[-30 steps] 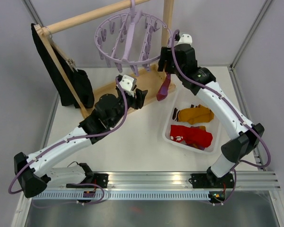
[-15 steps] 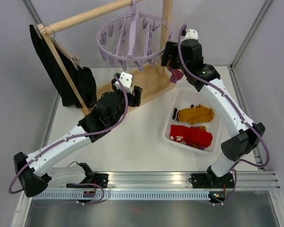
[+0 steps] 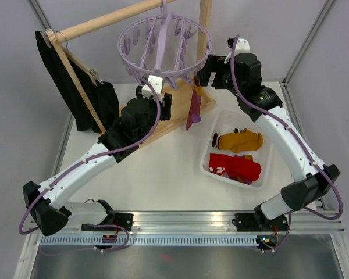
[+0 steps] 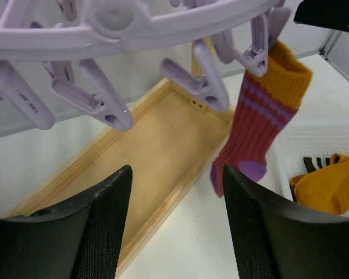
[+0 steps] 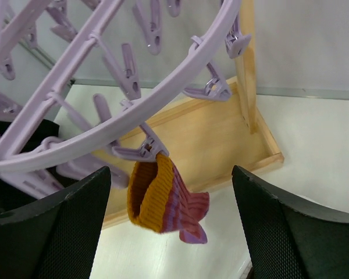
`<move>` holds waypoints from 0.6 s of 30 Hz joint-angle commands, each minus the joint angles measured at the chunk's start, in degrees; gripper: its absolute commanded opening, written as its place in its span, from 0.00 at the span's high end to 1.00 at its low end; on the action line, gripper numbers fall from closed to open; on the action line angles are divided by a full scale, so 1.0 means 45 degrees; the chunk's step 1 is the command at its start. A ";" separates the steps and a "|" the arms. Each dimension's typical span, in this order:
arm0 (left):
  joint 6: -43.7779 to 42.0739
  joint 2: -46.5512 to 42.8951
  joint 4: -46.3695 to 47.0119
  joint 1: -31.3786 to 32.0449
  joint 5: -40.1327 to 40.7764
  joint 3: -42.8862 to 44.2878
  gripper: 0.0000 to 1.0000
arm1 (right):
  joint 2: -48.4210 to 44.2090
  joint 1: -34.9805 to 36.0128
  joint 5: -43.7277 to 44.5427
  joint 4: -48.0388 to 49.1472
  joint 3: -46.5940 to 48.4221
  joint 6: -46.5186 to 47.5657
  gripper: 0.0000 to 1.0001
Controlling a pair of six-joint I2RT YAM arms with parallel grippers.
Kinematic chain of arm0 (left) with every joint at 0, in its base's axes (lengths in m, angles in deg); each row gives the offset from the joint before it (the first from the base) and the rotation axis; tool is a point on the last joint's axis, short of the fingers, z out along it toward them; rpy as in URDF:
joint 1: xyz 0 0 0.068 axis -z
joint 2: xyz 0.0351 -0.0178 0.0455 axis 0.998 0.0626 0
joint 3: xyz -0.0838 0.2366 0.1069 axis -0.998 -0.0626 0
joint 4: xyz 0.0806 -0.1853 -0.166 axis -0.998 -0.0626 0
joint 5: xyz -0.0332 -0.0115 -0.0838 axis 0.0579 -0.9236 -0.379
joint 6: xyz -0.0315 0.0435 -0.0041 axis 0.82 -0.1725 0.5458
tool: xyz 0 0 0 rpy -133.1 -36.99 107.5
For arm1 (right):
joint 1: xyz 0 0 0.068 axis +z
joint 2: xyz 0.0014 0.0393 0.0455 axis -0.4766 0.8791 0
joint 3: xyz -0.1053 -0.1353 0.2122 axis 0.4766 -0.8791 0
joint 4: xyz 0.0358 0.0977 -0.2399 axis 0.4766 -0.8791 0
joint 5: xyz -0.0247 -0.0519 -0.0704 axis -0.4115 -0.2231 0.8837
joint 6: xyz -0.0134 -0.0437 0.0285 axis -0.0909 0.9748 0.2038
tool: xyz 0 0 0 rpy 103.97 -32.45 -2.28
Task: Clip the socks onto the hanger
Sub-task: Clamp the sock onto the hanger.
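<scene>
The round lavender hanger (image 3: 163, 43) hangs from the wooden rail, with many dangling pegs. A maroon sock with an orange cuff and purple toe (image 3: 193, 109) hangs clipped in one peg on its right rim; it also shows in the left wrist view (image 4: 259, 122) and the right wrist view (image 5: 163, 200). My right gripper (image 3: 208, 72) is open and empty, just right of that sock (image 5: 171, 232). My left gripper (image 3: 154, 96) is open and empty, below the hanger's front rim (image 4: 174, 226). Mustard socks (image 3: 239, 140) and red socks (image 3: 235, 167) lie in the tray.
A white tray (image 3: 208, 151) sits on the table at the right. A wooden rack base (image 3: 166, 113) lies under the hanger, with an upright post (image 3: 205, 23). A wooden hanger with black cloth (image 3: 81, 96) leans at the left.
The right gripper let go of the maroon sock, which now hangs from a peg, and rose a little. The left gripper moved toward the hanger rim.
</scene>
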 commanded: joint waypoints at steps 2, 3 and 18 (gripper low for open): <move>0.0239 0.0271 -0.0263 -0.0066 -0.0614 0.0798 0.31 | -0.1230 -0.0070 -0.0817 0.0375 -0.0654 0.0087 0.09; 0.0239 0.0310 -0.0282 -0.0066 -0.0653 0.0857 0.31 | -0.1406 -0.0070 -0.0758 0.0336 -0.0793 0.0067 0.09; 0.0707 -0.0431 -0.0829 -0.0066 -0.1844 0.0409 0.31 | -0.4024 -0.1513 0.1548 -0.0487 -0.7001 -0.1356 0.14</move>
